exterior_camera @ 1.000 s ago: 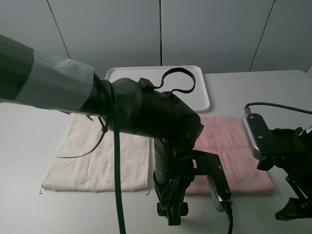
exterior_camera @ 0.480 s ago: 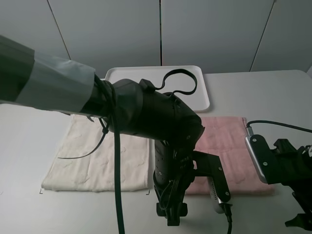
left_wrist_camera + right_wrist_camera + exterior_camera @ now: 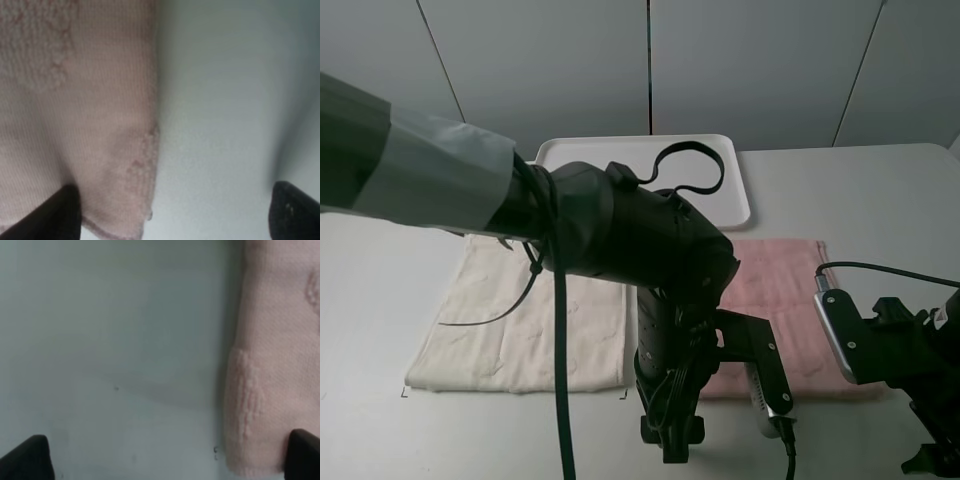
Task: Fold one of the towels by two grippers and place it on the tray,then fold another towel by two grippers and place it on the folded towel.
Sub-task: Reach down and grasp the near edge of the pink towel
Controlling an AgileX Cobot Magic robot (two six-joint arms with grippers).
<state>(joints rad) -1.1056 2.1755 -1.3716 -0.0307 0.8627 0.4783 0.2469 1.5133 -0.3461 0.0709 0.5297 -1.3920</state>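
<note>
A pink towel [image 3: 782,285] lies flat on the table at the right, and a cream towel [image 3: 520,320] lies flat at the left. A white tray [image 3: 642,160] stands behind them. My left gripper [image 3: 670,442] is low at the pink towel's near left corner. In the left wrist view it is open [image 3: 175,215], with one fingertip [image 3: 65,212] over the pink towel [image 3: 75,110] and the other over bare table. My right gripper [image 3: 926,460] is low by the near right corner. It is open [image 3: 165,457], straddling the edge of the pink towel [image 3: 275,365].
The bulky left arm [image 3: 620,240] with its cable loop hides the gap between the towels and part of the tray. The grey tabletop [image 3: 880,190] extends to the right of the tray. A grey wall stands behind.
My right arm has come down and toward the table's near edge, by the pink towel's near right corner. The left arm and both towels have not moved.
</note>
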